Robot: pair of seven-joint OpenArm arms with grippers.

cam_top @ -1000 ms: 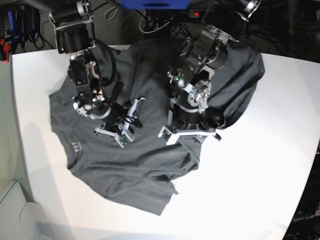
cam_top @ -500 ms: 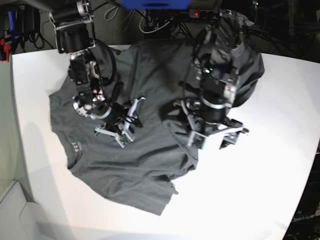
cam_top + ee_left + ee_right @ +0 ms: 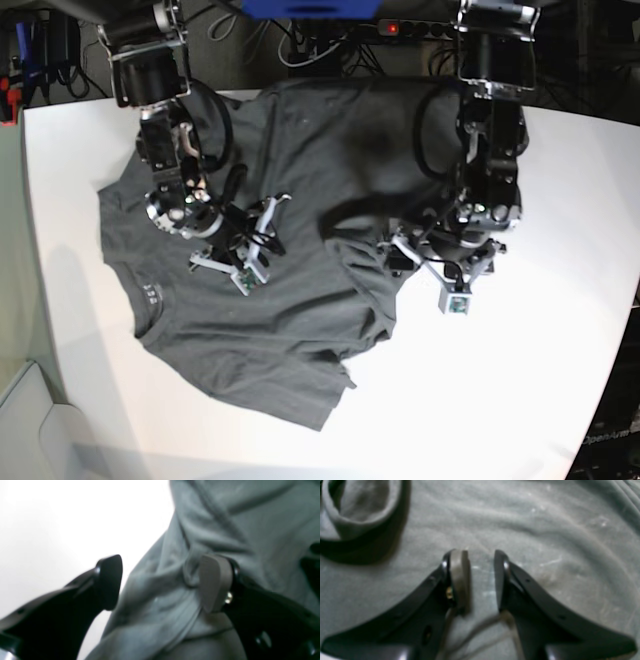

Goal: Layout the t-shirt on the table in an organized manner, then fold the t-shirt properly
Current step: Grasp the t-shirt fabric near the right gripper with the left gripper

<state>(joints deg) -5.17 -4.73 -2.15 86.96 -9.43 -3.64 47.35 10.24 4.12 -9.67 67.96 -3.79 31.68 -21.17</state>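
Note:
The dark grey t-shirt (image 3: 290, 310) lies crumpled on the white table (image 3: 500, 400), with its neck label (image 3: 150, 293) at the left. At the shirt's right edge my left gripper (image 3: 415, 268) is open. In the left wrist view the left gripper (image 3: 160, 582) straddles a bunched fold of the t-shirt (image 3: 225, 517), one pad (image 3: 212, 585) above it, the other finger over bare table (image 3: 62, 517). My right gripper (image 3: 258, 245) rests over the shirt's left middle. The right wrist view has the right gripper (image 3: 482, 580) open by a narrow gap above flat t-shirt (image 3: 545, 530), nothing between the fingers.
A rolled fold of cloth (image 3: 357, 512) lies just beyond the right gripper's left side. Cables and dark equipment (image 3: 320, 40) line the table's far edge. White tabletop extends to the right and front of the shirt.
My left arm has swung from the shirt's middle out to its right edge, and its jaws have spread wider. The right arm has not moved.

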